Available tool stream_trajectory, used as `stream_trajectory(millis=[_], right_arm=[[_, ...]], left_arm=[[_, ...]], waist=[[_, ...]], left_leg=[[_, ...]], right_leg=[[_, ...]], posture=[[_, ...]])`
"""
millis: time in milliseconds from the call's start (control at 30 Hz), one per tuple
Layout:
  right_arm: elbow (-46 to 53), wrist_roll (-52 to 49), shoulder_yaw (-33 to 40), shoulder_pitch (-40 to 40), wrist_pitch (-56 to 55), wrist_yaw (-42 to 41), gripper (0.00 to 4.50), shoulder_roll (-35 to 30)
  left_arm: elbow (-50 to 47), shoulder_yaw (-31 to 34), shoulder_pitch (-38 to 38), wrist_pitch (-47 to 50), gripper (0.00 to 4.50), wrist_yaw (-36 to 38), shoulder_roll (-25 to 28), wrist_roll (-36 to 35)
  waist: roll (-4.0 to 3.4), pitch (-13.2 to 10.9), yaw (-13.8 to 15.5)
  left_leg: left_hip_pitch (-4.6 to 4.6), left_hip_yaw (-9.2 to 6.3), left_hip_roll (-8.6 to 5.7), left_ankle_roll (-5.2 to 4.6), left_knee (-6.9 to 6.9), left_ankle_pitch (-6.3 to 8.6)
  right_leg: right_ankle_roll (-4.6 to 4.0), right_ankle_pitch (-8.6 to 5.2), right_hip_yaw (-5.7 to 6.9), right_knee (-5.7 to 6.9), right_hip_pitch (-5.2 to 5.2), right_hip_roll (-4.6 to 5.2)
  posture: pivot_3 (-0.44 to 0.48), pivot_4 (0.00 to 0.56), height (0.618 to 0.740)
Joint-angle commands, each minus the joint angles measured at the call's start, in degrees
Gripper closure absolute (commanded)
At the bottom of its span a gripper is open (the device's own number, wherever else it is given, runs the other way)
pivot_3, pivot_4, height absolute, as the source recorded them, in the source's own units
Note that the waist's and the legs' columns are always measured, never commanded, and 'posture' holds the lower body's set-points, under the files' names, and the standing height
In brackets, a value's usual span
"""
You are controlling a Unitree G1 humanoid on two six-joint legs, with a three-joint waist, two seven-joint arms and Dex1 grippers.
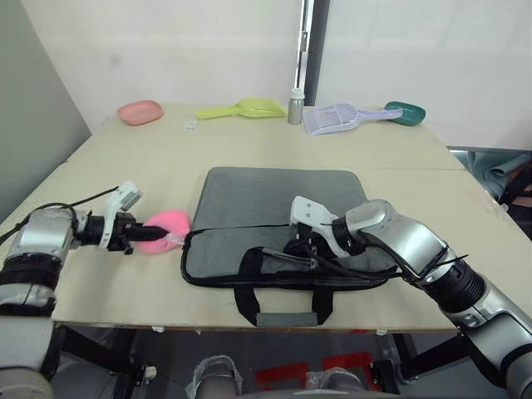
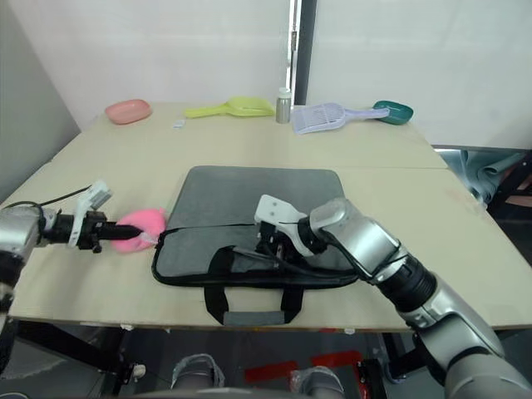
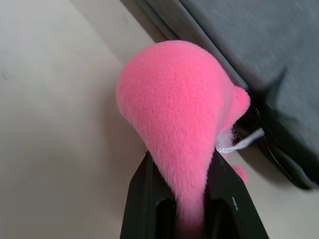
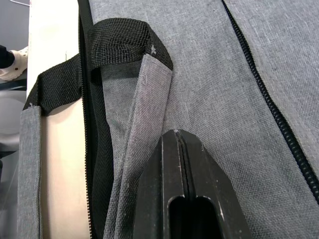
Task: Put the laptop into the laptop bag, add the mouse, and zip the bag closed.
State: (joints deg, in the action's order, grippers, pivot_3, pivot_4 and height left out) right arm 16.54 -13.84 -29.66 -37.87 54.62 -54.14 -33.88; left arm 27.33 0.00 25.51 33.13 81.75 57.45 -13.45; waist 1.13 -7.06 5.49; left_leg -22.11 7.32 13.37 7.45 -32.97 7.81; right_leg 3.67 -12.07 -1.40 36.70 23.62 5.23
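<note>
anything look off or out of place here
Yes: the left gripper is shut on a pink plush beside the laptop bag, not a mouse. The right gripper, fingers together, rests on the bag's grey fabric by a strap handle.

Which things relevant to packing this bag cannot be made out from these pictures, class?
- Laptop bag contents: grey fabric covers them, head views.
- Pink plush face: turned away, left wrist view; left claw clamps it.
- Zipper pull: unclear at bag's dark left corner, left wrist view.
</note>
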Motion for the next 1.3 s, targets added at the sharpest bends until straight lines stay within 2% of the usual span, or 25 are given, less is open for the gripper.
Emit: stream_trajectory(millis=[33, 133, 233, 433, 633, 767, 900, 1100, 1233, 1300], right_arm=[[-0.8, 1.1, -0.3, -0.2, 0.1, 0.3, 4.50, -1.0], [-1.3, 1.2, -0.7, -0.6, -0.2, -0.1, 4.50, -1.0], [-1.6, 1.3, -1.2, -1.0, -0.6, -0.4, 4.50, -0.9], [-1.7, 1.3, -1.5, -1.4, -0.2, -0.7, 4.50, -0.8], [-0.9, 1.1, -1.7, -1.1, 0.5, -1.1, 4.50, -1.0], [-0.5, 1.1, -1.9, -1.1, 0.6, -1.4, 4.50, -1.3], [-0.3, -0.3, -0.8, -1.7, 1.4, -2.1, 4.50, -0.5], [0.9, -7.7, 5.8, -4.4, 7.3, -2.0, 4.50, 4.5], [-2.1, -7.3, 7.7, -6.7, 6.0, 2.2, 4.50, 8.7], [-4.3, -3.7, 5.7, -7.5, 2.2, 4.6, 4.50, 9.4]], left_arm=[[-10.0, 1.3, -7.8, -1.1, 4.46, 2.7, 5.1, -0.8], [-17.2, 3.4, -14.4, -0.9, 4.46, 3.6, 7.6, -2.8], [-23.3, 5.2, -18.0, 1.4, 4.46, 3.0, 7.9, -5.7], [-36.2, 6.2, -25.5, 7.0, 4.46, -0.6, 6.3, -10.6], [-42.7, 7.0, -28.2, 12.7, 4.46, -6.4, 2.9, -14.5], [-40.9, 8.3, -26.6, 13.5, 4.46, -11.2, 0.3, -14.4], [-32.5, 9.6, -19.0, 14.3, 4.46, -18.3, -3.2, -12.4], [-23.3, 11.4, -10.1, 14.9, 4.46, -21.3, -5.0, -13.8], [-22.3, 10.3, -8.5, 14.9, 4.46, -21.0, -5.0, -14.0], [-22.9, 9.5, -8.6, 14.9, 4.46, -20.6, -5.0, -14.1]], waist=[[-0.04, 0.0, -0.1], [-0.12, -0.1, -0.1], [-0.15, -0.1, -0.2], [-0.16, -0.1, -0.5], [-0.28, -0.1, -0.5], [-0.40, -0.1, -0.2], [-0.68, -0.2, 0.5], [-0.67, -0.2, -0.1], [-0.67, -0.2, -0.6], [-0.66, -0.2, -0.6]], left_leg=[[0.02, 0.02, 0.00, 0.00, 0.03, 0.00], [0.05, 0.06, 0.00, 0.01, 0.12, 0.01], [0.06, 0.10, 0.00, 0.01, 0.17, 0.01], [0.02, 0.24, 0.02, 0.01, 0.33, 0.01], [0.02, 0.34, 0.01, 0.01, 0.57, 0.01], [0.04, 0.37, -0.02, 0.01, 0.61, 0.01], [0.08, 0.35, -0.02, 0.01, 0.61, 0.01], [-0.04, 0.25, -0.02, 0.03, 0.58, -0.01], [-0.28, 0.19, 0.02, 0.25, 0.62, -0.13], [-0.36, 0.17, 0.02, 0.35, 0.76, -0.19]], right_leg=[[0.01, -0.01, -0.01, -0.03, 0.00, 0.00], [0.02, -0.03, -0.03, -0.08, 0.02, 0.00], [0.03, -0.04, -0.06, -0.09, 0.06, -0.01], [0.02, -0.05, -0.15, -0.17, 0.23, -0.04], [0.02, -0.05, -0.17, -0.41, 0.23, -0.05], [0.02, -0.04, -0.19, -0.55, 0.17, -0.04], [0.02, -0.04, -0.11, -0.49, 0.07, 0.02], [0.04, -0.01, -0.12, -0.17, 0.33, -0.04], [0.03, -0.02, -0.12, -0.44, 0.46, -0.18], [0.03, -0.02, -0.04, -0.64, 0.47, -0.21]], posture=[[0.000, 0.150, 0.740], [0.000, 0.150, 0.740], [0.000, 0.150, 0.740], [0.000, 0.150, 0.740], [0.000, 0.150, 0.740], [0.000, 0.150, 0.740], [0.000, 0.150, 0.740], [0.000, 0.150, 0.740], [0.000, 0.150, 0.740], [0.000, 0.150, 0.740]])
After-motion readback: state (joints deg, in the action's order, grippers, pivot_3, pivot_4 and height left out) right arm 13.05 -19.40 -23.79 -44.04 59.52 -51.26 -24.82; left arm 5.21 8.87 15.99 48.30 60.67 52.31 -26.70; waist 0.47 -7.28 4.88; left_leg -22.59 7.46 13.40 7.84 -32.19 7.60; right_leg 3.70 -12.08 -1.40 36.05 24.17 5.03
